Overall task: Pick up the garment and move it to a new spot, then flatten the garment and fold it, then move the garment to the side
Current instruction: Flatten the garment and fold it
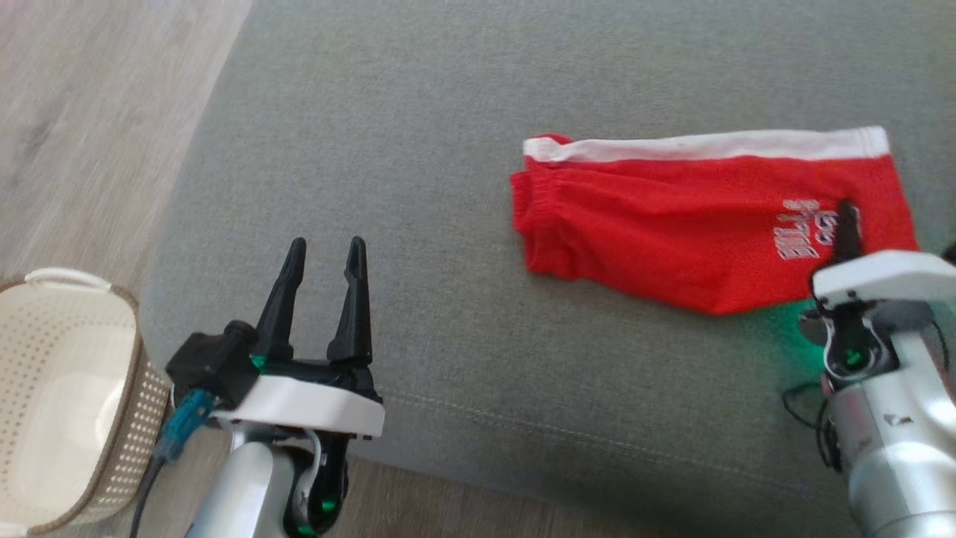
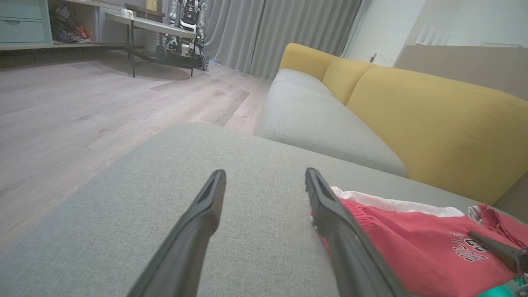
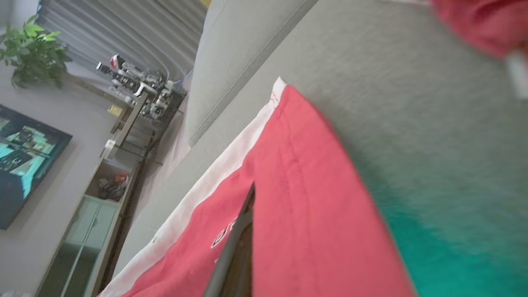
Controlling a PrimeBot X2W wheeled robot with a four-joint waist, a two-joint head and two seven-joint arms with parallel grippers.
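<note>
One garment (image 1: 672, 224): long axis left-right, gathered end pointing left.

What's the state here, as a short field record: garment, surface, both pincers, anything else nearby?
garment: red shorts, white band, folded, lying flat
surface: grey cushion
left pincer: open, above bare cushion, apart from garment
right pincer: shut on garment beside its lettering
nearby: pale perforated basket, beside cushion on robot's left
</note>
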